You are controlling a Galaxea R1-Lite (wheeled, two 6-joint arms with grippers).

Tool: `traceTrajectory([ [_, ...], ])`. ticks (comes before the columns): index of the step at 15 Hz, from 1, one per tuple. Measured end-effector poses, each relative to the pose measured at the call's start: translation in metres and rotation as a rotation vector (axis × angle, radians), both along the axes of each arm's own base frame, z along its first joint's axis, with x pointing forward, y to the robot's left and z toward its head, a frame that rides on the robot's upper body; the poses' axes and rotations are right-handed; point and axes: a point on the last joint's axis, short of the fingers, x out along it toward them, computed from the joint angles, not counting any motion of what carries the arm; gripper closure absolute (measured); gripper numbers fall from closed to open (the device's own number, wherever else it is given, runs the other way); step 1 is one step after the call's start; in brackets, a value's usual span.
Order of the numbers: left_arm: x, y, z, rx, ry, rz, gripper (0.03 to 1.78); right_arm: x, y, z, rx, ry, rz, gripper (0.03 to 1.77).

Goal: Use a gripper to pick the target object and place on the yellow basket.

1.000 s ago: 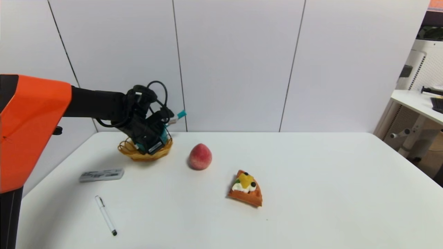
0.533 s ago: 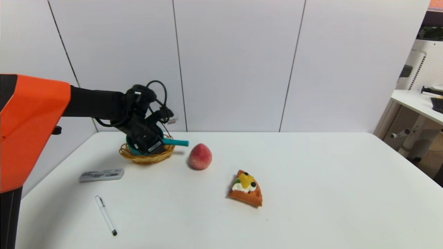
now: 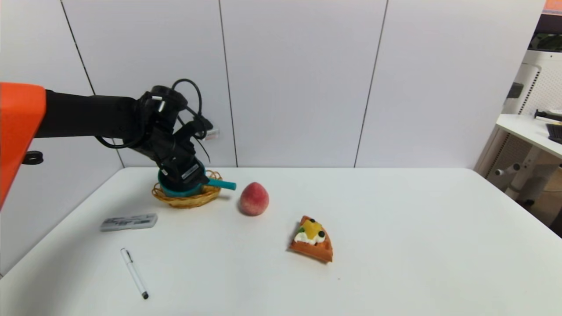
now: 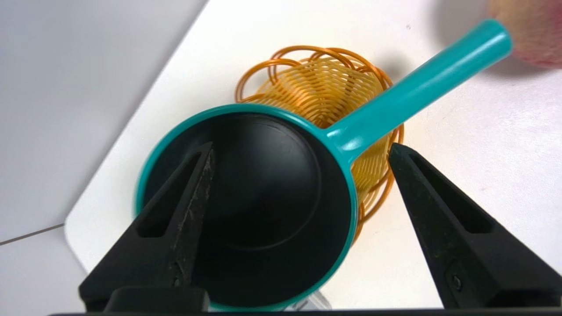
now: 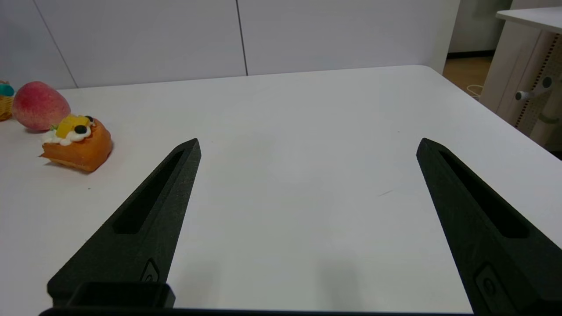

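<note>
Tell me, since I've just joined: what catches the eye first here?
The teal saucepan sitting on the yellow basket at the table's far left, with the left gripper open just above it. Nearby lie a peach and a waffle wedge.

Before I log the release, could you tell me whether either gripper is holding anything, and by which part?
Nothing is held. The left gripper is open above the teal saucepan, which sits on the yellow basket; the right gripper is open, empty.
</note>
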Motion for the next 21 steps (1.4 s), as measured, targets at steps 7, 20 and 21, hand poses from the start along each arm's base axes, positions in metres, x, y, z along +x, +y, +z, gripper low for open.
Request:
traceTrajectory([
  [7,-0.061,0.012,0.099,-0.124,-0.245,0.075,0.21,0.000,0.000,0.000,0.000,0.000,0.000,0.10],
  [20,-0.273,0.065,0.162,-0.346,-0.643,0.503,0.13,0.000,0.000,0.000,0.000,0.000,0.001,0.10],
  [21,-0.285,0.067,0.153,-0.369,-0.656,0.516,0.13,0.000,0.000,0.000,0.000,0.000,0.001,0.10],
])
